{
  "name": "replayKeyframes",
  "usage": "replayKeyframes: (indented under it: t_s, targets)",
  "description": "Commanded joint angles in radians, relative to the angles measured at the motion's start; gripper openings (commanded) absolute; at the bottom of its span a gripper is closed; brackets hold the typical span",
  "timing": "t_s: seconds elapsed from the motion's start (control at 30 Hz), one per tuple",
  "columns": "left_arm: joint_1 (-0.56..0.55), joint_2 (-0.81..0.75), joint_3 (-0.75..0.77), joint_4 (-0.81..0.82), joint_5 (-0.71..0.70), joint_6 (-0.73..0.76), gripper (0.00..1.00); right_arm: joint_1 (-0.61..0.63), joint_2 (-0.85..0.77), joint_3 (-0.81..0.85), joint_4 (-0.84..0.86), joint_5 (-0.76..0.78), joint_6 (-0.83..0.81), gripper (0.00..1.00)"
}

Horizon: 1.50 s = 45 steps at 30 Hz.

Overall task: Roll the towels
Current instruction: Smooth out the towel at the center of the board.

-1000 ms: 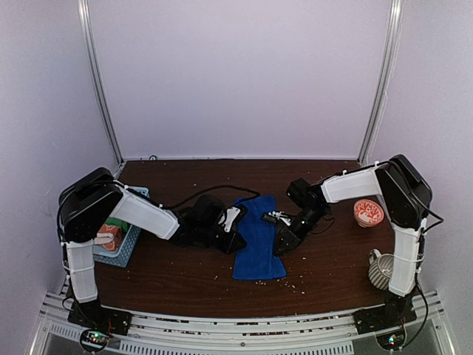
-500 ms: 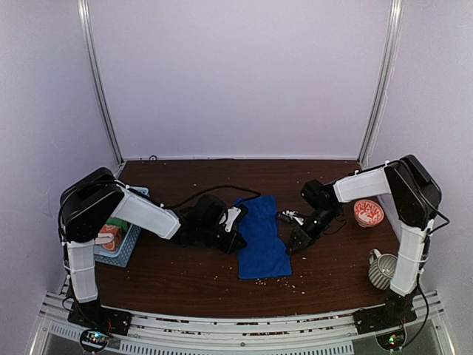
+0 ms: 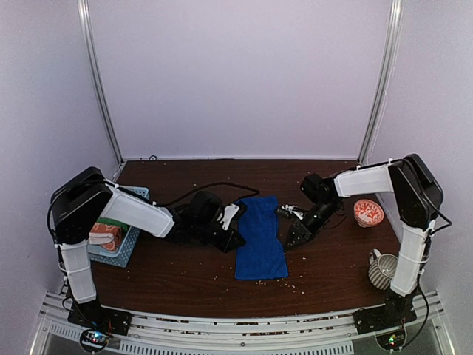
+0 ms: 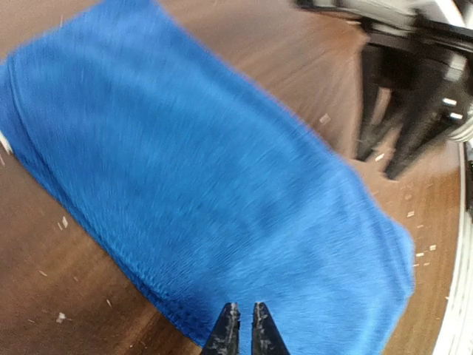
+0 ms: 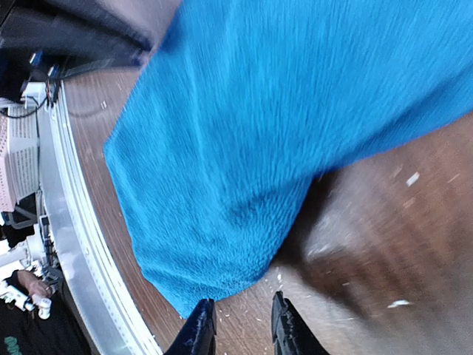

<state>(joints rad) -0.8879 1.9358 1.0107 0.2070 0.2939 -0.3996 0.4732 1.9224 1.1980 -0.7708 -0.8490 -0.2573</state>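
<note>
Blue towel (image 3: 260, 238) lies flat on the table (image 3: 185, 275), near the centre. It is folded into a long strip running from far to near. The near end sits slightly wider and skewed to the right. No part of it is rolled.

Left gripper (image 3: 235, 235) is low at the towel's left edge. In the left wrist view its fingertips (image 4: 226, 331) stand almost together, with only a thin slit between them, right at the towel's (image 4: 207, 185) hem. Gripper (image 4: 242, 330) is closed. Whether any cloth is pinched cannot be told.

Right gripper (image 3: 293, 235) is low, just beside the towel's right edge. In the right wrist view its fingers (image 5: 198, 329) are parted, with bare table showing between them. Gripper (image 5: 240, 325) is open and empty, and its tips sit just off a corner of the towel (image 5: 281, 126).

Basket (image 3: 131, 245) stands at the table's left side, behind the left arm. It holds an orange-and-white cloth (image 3: 107, 237). Other contents are not clear.

Bowl (image 3: 368, 213) stands at the right, well apart from the towel. Mug (image 3: 380, 268) stands near the right arm's base.

Pale crumbs are scattered over the table, thickest near the towel's near end.
</note>
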Motion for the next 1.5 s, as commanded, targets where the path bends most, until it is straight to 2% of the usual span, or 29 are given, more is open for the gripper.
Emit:
replayKeyframes:
  t_s: [0.0, 0.13, 0.37, 0.47, 0.6, 0.7, 0.8, 0.9, 1.0, 1.07, 1.13, 1.23, 1.33, 1.4, 1.43, 1.47]
  targets:
    - [0.004, -0.08, 0.021, -0.006, -0.004, 0.076, 0.08, -0.022, -0.009, 0.087, 0.012, 0.038, 0.025, 0.26]
    - [0.008, -0.039, 0.094, -0.051, -0.062, 0.115, 0.08, -0.032, 0.066, 0.163, 0.044, 0.025, 0.058, 0.23]
    - [0.014, 0.095, 0.182, 0.008, -0.003, 0.115, 0.07, -0.032, 0.148, 0.25, 0.106, -0.009, 0.106, 0.22]
    - [0.015, 0.138, 0.208, -0.003, -0.012, 0.107, 0.07, -0.031, 0.187, 0.278, 0.135, 0.04, 0.136, 0.22]
    - [0.02, 0.181, 0.237, -0.068, -0.075, 0.104, 0.06, -0.033, 0.263, 0.342, 0.142, 0.192, 0.177, 0.22]
    - [0.023, 0.173, 0.234, -0.087, -0.112, 0.107, 0.07, -0.036, 0.308, 0.381, 0.134, 0.255, 0.18, 0.22]
    - [0.021, 0.102, 0.196, -0.061, -0.145, 0.128, 0.15, -0.039, 0.303, 0.395, 0.129, 0.241, 0.174, 0.22]
    - [0.012, -0.009, 0.124, -0.02, -0.179, 0.192, 0.24, -0.041, 0.248, 0.416, 0.089, 0.153, 0.129, 0.26]
    - [-0.026, -0.118, 0.077, -0.022, -0.185, 0.314, 0.32, -0.041, 0.128, 0.403, 0.072, 0.1, 0.104, 0.35]
    - [-0.072, -0.162, 0.078, -0.079, -0.171, 0.398, 0.37, -0.043, 0.049, 0.381, 0.068, 0.105, 0.083, 0.39]
    - [-0.115, -0.166, 0.115, -0.165, -0.174, 0.463, 0.5, -0.05, -0.023, 0.359, 0.056, 0.123, 0.045, 0.39]
    - [-0.167, -0.135, 0.169, -0.276, -0.219, 0.504, 0.52, -0.079, -0.144, 0.307, 0.094, 0.195, 0.031, 0.39]
    - [-0.211, -0.107, 0.177, -0.307, -0.214, 0.539, 0.51, -0.15, -0.297, 0.214, 0.251, 0.243, 0.087, 0.39]
    - [-0.232, -0.078, 0.19, -0.327, -0.202, 0.557, 0.5, -0.218, -0.39, 0.149, 0.394, 0.243, 0.147, 0.46]
    - [-0.238, -0.059, 0.203, -0.343, -0.192, 0.564, 0.48, -0.249, -0.421, 0.133, 0.453, 0.245, 0.173, 0.6]
    - [-0.242, -0.036, 0.215, -0.356, -0.182, 0.569, 0.46, -0.276, -0.444, 0.12, 0.509, 0.259, 0.22, 0.9]
